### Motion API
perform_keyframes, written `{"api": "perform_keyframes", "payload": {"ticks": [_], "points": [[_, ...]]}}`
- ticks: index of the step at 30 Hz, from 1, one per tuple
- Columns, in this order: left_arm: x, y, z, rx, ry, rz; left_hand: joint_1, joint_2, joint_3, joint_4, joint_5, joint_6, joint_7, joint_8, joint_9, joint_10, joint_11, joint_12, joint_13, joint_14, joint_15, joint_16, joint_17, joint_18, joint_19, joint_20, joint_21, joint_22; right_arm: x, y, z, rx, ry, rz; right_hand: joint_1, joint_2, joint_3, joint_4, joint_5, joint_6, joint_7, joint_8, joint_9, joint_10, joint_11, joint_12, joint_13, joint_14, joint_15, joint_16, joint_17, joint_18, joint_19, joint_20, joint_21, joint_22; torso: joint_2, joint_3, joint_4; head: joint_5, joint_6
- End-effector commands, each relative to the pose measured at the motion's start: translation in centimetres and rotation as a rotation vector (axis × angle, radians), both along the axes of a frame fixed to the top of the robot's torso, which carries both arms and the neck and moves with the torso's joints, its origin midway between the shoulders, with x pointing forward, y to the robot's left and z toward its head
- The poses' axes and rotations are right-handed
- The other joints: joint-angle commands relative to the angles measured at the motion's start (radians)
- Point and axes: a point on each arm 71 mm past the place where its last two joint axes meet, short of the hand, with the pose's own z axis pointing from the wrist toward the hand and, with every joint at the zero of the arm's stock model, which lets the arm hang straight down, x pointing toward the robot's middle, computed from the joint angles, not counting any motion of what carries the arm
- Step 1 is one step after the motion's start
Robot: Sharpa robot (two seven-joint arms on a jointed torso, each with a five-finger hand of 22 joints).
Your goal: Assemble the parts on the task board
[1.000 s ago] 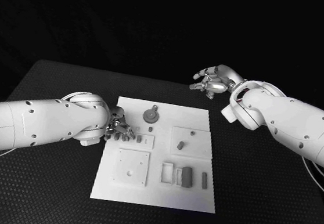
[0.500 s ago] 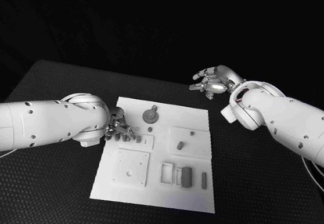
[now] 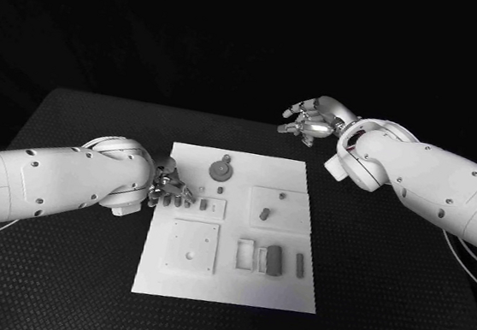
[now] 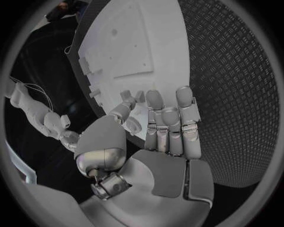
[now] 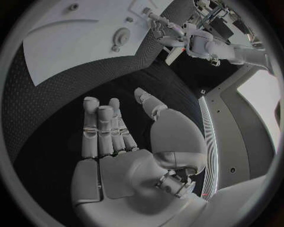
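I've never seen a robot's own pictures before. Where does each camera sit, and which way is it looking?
Head view: on the head, looking down at the board; both arms show, left hand at the board's edge, right hand beyond it.
Left wrist view: behind the left hand, facing the board.
Right wrist view: behind the right hand, facing the board.
All three share the board.

A black surface (image 3: pixel 57 272) with a fine raised diamond tread spreads out on every side of the white board.
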Motion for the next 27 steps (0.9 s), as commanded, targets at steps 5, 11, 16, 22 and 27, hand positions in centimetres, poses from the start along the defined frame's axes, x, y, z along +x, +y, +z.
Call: {"api": "perform_keyframes", "payload": {"ticks": [5, 11, 16, 22, 27], "points": [[0.1, 0.3, 0.2, -0.048, -0.033, 0.02, -0.008, -0.02, 0.001, 0.023, -0.078, -0.007, 0.006, -0.003, -0.001, -0.009, -0.002, 0.007, 0.0, -0.005, -0.004, 0.004, -0.001, 0.0, -0.006, -0.004, -0.007, 0.021, -0.1, 0.0, -0.2, -0.002, 0.006, 0.011, -0.006, 0.003, -0.003, -0.004, 0.003, -0.001, 0.045, 0.006, -0.002, -0.008, 0.002, 0.006, -0.002, -0.007, -0.001, -0.001, -0.001, 0.057, -0.004, -0.006, -0.005, 0.016, 0.0, -0.0008, 0.0005, -0.004, -0.001], [1.0, 1.1, 2.0, -0.269, -0.069, 0.113, -0.009, -0.075, 0.032, 0.096, -0.128, -0.06, 0.025, -0.026, -0.007, -0.063, 0.02, -0.013, -0.008, -0.048, 0.014, -0.025, -0.017, -0.006, -0.05, 0.01, -0.038, 0.014, -0.1, -0.2, -0.3, -0.003, 0.007, 0.007, -0.005, 0.003, -0.003, -0.005, 0.003, -0.001, 0.045, 0.006, -0.002, -0.008, 0.002, 0.006, -0.002, -0.007, -0.001, -0.001, -0.002, 0.057, -0.004, -0.006, -0.006, 0.016, -0.001, 0.0013, -0.0003, -0.004, 0.005], [2.1, 1.4, 3.8, -0.442, -0.165, 0.161, 0.042, -0.053, 0.02, 0.067, -0.127, -0.171, 0.089, -0.066, -0.011, -0.209, 0.09, -0.111, -0.058, -0.185, 0.087, -0.132, -0.068, -0.013, -0.191, 0.081, -0.144, -0.025, -0.1, -0.2, -0.3, -0.003, 0.007, 0.006, -0.005, 0.003, -0.002, -0.005, 0.003, -0.001, 0.045, 0.006, -0.002, -0.008, 0.002, 0.006, -0.003, -0.007, -0.001, -0.001, -0.002, 0.057, -0.004, -0.006, -0.006, 0.016, -0.001, 0.0014, 0.0016, -0.006, 0.01], [2.9, 1.4, 4.8, -0.535, -0.293, 0.138, 0.128, -0.013, 0.022, -0.016, -0.112, -0.207, 0.112, -0.069, -0.012, -0.265, 0.142, -0.226, -0.137, -0.248, 0.148, -0.261, -0.124, -0.013, -0.259, 0.142, -0.253, -0.102, -0.1, -0.1, -0.4, -0.003, 0.01, 0.008, -0.005, 0.003, -0.002, -0.005, 0.003, -0.001, 0.045, 0.006, -0.002, -0.009, 0.002, 0.006, -0.003, -0.007, -0.001, -0.001, -0.002, 0.057, -0.004, -0.006, -0.006, 0.016, 0.0, 0.0019, -0.0001, -0.004, 0.014], [2.8, -0.4, 5.5, -0.4, -0.442, -0.12, 0.227, 0.036, 0.062, -0.101, -0.052, -0.226, 0.119, -0.075, -0.015, -0.316, 0.179, -0.288, -0.18, -0.296, 0.196, -0.352, -0.16, -0.014, -0.31, 0.184, -0.312, -0.145, -0.1, -0.2, -0.4, -0.004, 0.011, 0.007, -0.004, 0.004, -0.002, -0.006, 0.003, -0.001, 0.045, 0.007, -0.002, -0.009, 0.002, 0.006, -0.003, -0.007, -0.001, -0.001, -0.002, 0.057, -0.004, -0.006, -0.006, 0.016, 0.0, 0.0014, -0.0002, -0.004, 0.015]]}}
